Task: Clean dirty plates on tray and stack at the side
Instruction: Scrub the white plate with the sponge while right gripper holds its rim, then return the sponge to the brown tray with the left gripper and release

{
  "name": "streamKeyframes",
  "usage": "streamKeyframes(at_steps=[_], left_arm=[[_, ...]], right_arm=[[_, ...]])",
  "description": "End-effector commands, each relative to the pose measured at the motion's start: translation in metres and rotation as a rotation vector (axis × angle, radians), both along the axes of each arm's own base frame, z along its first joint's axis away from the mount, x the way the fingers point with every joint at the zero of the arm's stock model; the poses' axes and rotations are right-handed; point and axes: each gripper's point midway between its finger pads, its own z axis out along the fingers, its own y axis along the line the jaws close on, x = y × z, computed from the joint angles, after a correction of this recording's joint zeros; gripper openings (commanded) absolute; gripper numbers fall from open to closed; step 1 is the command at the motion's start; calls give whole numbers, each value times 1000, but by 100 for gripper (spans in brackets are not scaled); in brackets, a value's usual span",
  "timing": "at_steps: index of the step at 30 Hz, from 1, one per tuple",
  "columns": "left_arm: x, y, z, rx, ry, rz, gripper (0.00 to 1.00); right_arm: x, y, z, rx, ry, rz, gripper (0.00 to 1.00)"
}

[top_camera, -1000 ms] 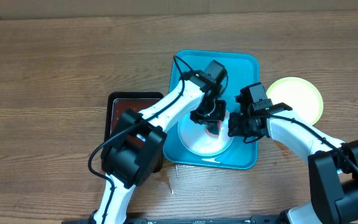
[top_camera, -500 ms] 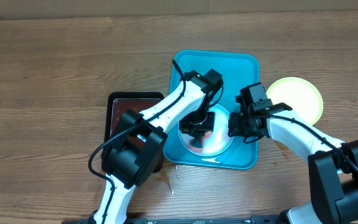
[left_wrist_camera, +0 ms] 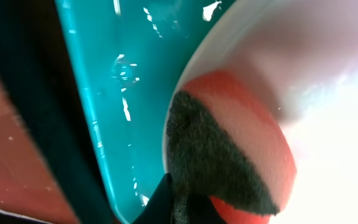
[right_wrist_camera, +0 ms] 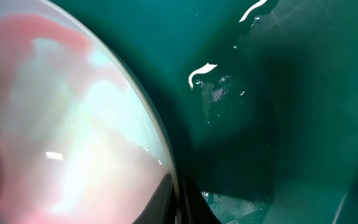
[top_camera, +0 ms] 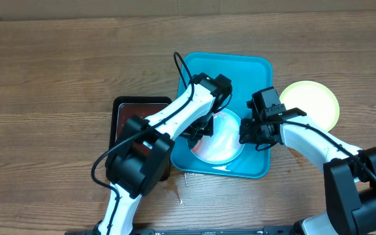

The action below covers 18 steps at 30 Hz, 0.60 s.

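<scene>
Wiping step: left gripper (top_camera: 200, 132) clamped on sponge (left_wrist_camera: 222, 155) at left rim of plate (top_camera: 226, 138) lying in tray (top_camera: 240, 72); right gripper (top_camera: 248, 134) apparently pinches its right rim. Pink film shows, but next likely putting the sponge down on the dark tray at left

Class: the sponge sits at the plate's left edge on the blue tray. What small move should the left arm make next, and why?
Probably carry the sponge leftward to the dark tray to put it down. It has already moved left to the rim, though a pink film covers the plate's surface in the right wrist view, and the right gripper grips the opposite rim to steady it.
</scene>
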Motion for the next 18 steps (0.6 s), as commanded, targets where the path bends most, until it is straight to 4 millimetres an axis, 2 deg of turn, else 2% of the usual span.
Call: streamKeyframes(at_steps=[1,4,7,8,10,12,14,16,18], left_arm=[[19,11,58,-77,-146,56,5],[20,14,100,-182,-214,55,5],[21,31,145,-250,-311,80,4],[22,49,171,-278,-379,83,4],[23,74,189,-249,-437,116,4],[22,104,198,-175,-471,164,4],[18,132,198,-93,-465,210,4],[15,148,188,-58,-431,246,5],[12,158,169,-41,-391,277,4]], right_arm=[[-8,-6,-12,-43,35,1,4],[-8,-6,-12,-42,36,1,4],[-8,-6,-12,-43,36,1,4],[-8,-6,-12,-43,36,1,4],[-8,-6,-12,-43,35,1,4],[-8,-6,-12,-44,35,1,4],[-7,-7,-12,-46,34,0,4],[-7,-7,-12,-46,34,0,4],[-7,-7,-12,-48,33,-1,4]])
